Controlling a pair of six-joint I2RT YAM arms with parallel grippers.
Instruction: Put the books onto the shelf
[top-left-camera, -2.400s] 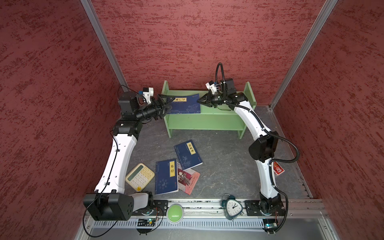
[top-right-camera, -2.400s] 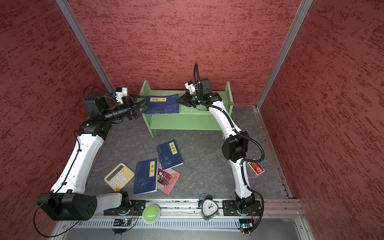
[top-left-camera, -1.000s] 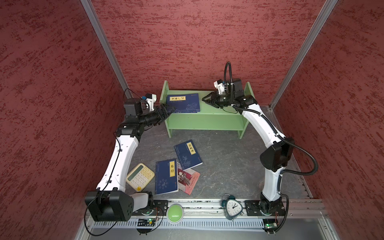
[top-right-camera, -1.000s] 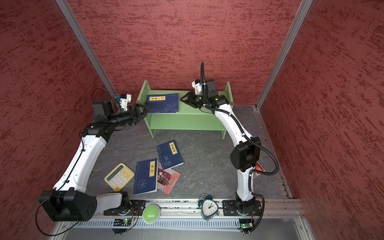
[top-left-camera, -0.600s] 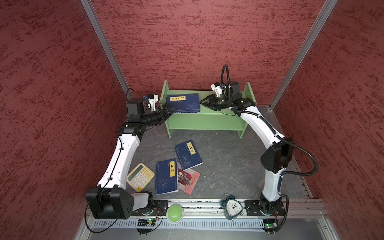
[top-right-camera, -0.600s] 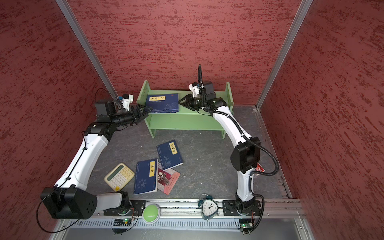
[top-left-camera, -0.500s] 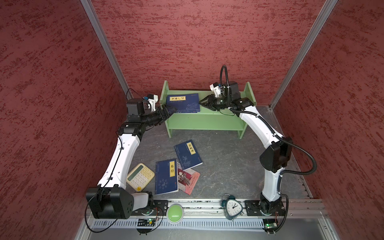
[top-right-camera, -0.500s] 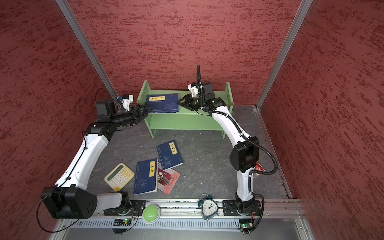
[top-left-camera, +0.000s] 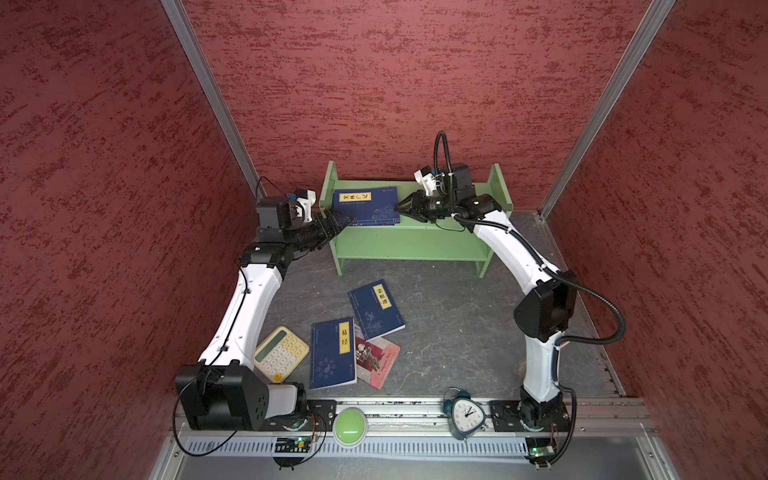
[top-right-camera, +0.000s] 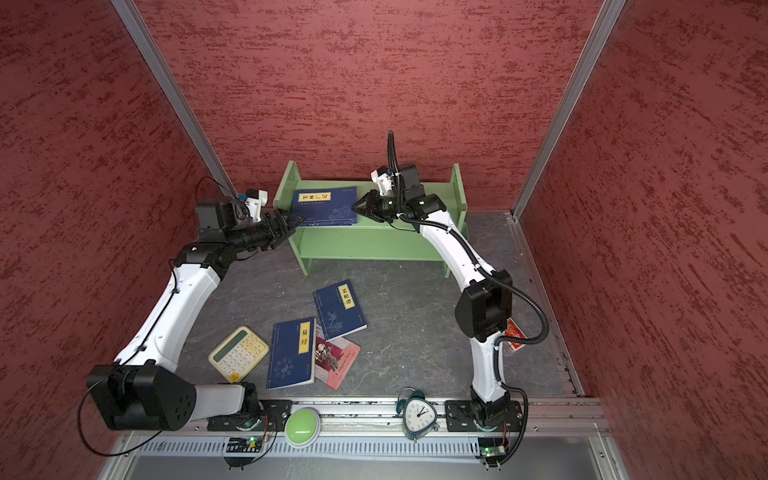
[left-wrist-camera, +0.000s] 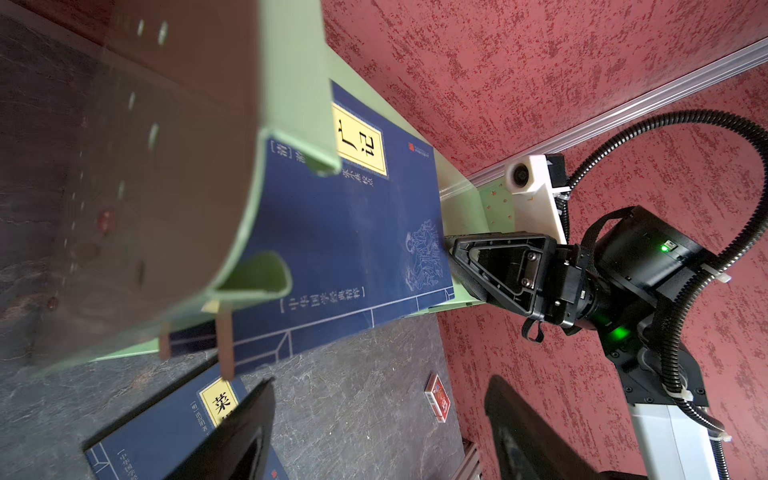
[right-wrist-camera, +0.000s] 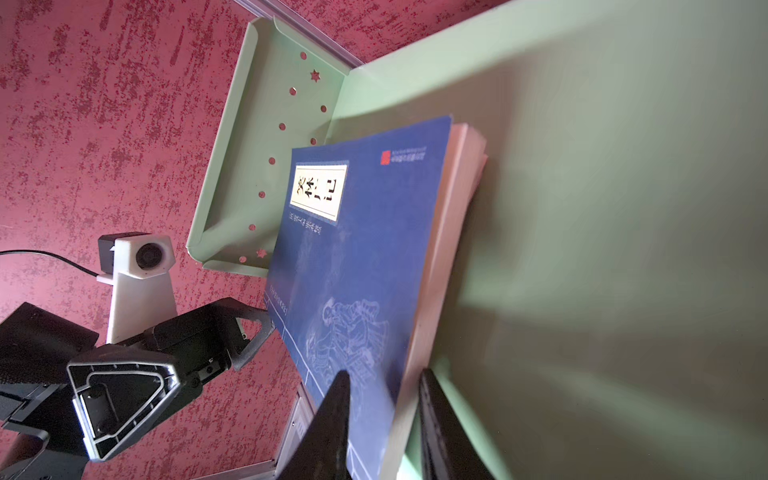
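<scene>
So the right hand (top-left-camera: 398, 204) sits narrow around the navy book (top-left-camera: 365, 205) on the shelf (top-left-camera: 409, 245), can't tell if it's pinching. The left hand (top-left-camera: 343, 217) is wide. I'd ease the book upright slowly.

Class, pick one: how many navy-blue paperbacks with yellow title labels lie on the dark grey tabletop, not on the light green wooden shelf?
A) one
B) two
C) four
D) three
B: only the navy-blue paperback beside the cream-yellow calculator and the tilted navy-blue paperback nearer the light green wooden shelf lie on the dark grey tabletop.
</scene>
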